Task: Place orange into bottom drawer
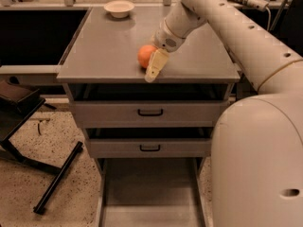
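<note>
The orange [144,56] rests on the grey cabinet top [104,46], near its front edge. My gripper [152,68] reaches down from the upper right and sits right against the orange's right side, its cream tip overlapping the fruit at the front edge of the top. Whether it grips the orange cannot be told. The bottom drawer [151,193] is pulled out below, a wide flat grey tray with nothing in it.
A shallow white bowl [119,7] stands at the back of the cabinet top. Two grey drawers with black handles [150,112] [149,148] are closed above the open one. A black stand [57,174] is on the floor at left. My white body [258,164] fills the right.
</note>
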Robot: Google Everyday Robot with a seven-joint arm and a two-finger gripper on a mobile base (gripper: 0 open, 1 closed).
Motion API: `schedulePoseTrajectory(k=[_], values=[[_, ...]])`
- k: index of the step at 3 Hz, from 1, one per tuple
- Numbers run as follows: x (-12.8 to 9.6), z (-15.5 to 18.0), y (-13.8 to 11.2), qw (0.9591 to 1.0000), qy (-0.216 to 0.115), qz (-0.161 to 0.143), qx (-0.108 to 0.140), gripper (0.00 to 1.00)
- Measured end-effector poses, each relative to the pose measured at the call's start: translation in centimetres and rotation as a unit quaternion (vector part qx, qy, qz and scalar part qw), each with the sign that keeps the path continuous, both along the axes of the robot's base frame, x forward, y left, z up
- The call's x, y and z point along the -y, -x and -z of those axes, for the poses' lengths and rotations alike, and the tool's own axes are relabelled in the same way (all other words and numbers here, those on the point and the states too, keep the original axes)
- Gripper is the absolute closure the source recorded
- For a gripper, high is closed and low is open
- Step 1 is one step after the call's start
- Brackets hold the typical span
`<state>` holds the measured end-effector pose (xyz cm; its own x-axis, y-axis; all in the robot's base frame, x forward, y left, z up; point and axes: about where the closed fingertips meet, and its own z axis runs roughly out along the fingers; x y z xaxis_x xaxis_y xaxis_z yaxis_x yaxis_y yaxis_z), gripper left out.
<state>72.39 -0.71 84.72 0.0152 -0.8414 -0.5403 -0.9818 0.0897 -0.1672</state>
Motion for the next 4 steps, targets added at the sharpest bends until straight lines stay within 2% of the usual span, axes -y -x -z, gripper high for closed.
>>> schedulePoseTrajectory(k=[1, 2, 3, 4], values=[[-1.8, 0.01, -0.76, 0.9999, -0.002, -0.014, 0.003, 0.0], [-1.92, -0.04, -0.81, 0.9999, -0.002, -0.014, 0.003, 0.0], [-1.92, -0.04, -0.81, 0.9999, -0.002, -0.014, 0.003, 0.19], [-1.92, -0.04, -0.81, 0.9999, -0.002, -0.014, 0.003, 0.42]])
